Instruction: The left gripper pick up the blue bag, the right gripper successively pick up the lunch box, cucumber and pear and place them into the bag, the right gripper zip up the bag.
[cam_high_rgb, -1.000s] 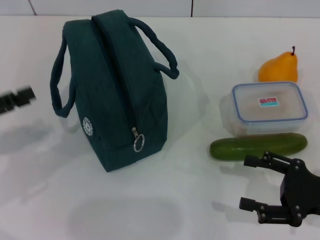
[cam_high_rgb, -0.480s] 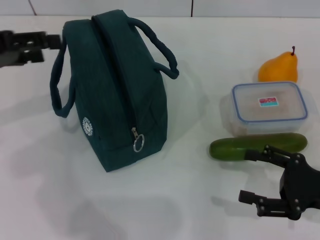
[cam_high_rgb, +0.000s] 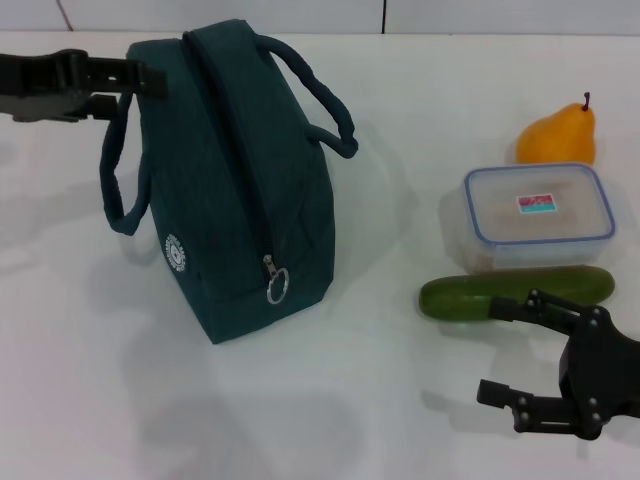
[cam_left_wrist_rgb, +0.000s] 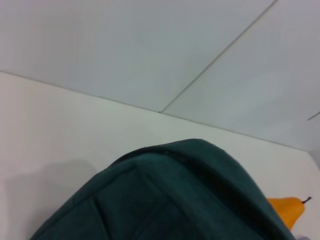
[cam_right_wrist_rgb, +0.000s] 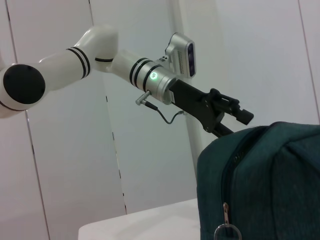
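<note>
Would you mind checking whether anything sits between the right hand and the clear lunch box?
Yes: the long dark green cucumber lies on the table between the open right hand and the clear blue-rimmed plastic lunch box, right against the box's near side.

We are looking at a white table (cam_high_rgb: 330, 400) that is spreading across the whole work area, its smooth surface catching soft grey shadows. Behind it, a pale wall (cam_high_rgb: 500, 15) of flat panels is standing along the far edge, with thin dark seams (cam_left_wrist_rgb: 220, 52) running between the panels. In the right wrist view, those panels (cam_right_wrist_rgb: 65, 165) are rising tall behind the table's corner.
</note>
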